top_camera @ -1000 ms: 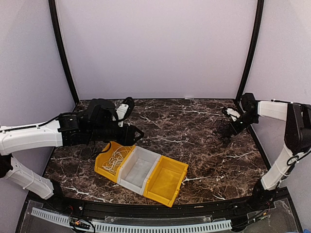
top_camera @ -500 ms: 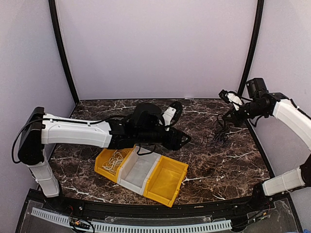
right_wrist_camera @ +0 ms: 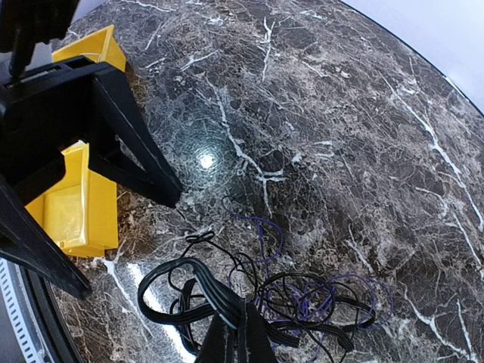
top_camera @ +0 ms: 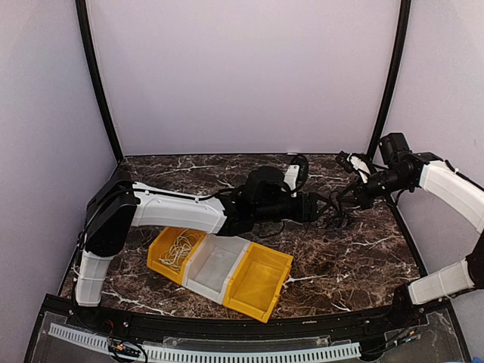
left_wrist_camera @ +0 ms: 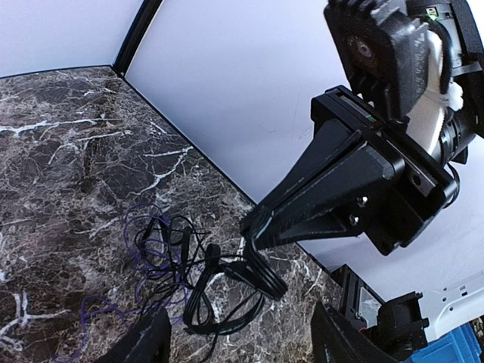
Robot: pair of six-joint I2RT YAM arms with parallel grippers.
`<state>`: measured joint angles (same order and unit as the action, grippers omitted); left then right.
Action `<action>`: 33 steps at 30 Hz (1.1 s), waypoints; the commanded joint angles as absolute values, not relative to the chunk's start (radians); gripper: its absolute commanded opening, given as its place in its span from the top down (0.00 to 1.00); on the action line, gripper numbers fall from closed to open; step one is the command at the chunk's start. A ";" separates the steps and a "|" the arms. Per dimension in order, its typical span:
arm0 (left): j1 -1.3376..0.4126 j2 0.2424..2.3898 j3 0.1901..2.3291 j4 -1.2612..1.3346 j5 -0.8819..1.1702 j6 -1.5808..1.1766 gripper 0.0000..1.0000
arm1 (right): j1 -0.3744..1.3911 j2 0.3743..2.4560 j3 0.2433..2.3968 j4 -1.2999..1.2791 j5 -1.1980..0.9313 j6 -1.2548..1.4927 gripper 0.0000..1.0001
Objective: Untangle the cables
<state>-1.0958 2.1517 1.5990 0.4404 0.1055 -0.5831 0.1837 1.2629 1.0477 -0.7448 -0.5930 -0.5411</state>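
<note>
A tangle of black and purple cables (top_camera: 337, 218) lies on the marble table at the right. My right gripper (top_camera: 345, 196) is shut on a loop of flat black cable (right_wrist_camera: 181, 276) and holds it well above the table; its tip (right_wrist_camera: 238, 336) sits over the tangle. Thin purple cable (right_wrist_camera: 266, 225) winds through the black strands. My left gripper (top_camera: 326, 205) is open and empty, stretched far right, its fingers (right_wrist_camera: 144, 162) spread just left of the tangle. In the left wrist view the tangle (left_wrist_camera: 170, 246) lies ahead of the open gripper (left_wrist_camera: 242, 349), and the right gripper (left_wrist_camera: 261, 225) pinches the black loop.
Three bins stand in a row at front centre: a yellow bin (top_camera: 168, 257) holding a white cable, a white bin (top_camera: 215, 263) and a yellow bin (top_camera: 261, 281). The table's right edge and black frame post (top_camera: 386, 91) are close behind the right arm.
My left arm has swung from above the bins far to the right, up to the tangle. My right gripper has lifted the black cable and shifted slightly left.
</note>
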 commanded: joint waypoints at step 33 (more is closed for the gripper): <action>-1.063 2.213 1.677 0.534 0.161 -0.759 1.00 | 0.189 1.490 0.872 -0.344 -0.575 -0.472 0.72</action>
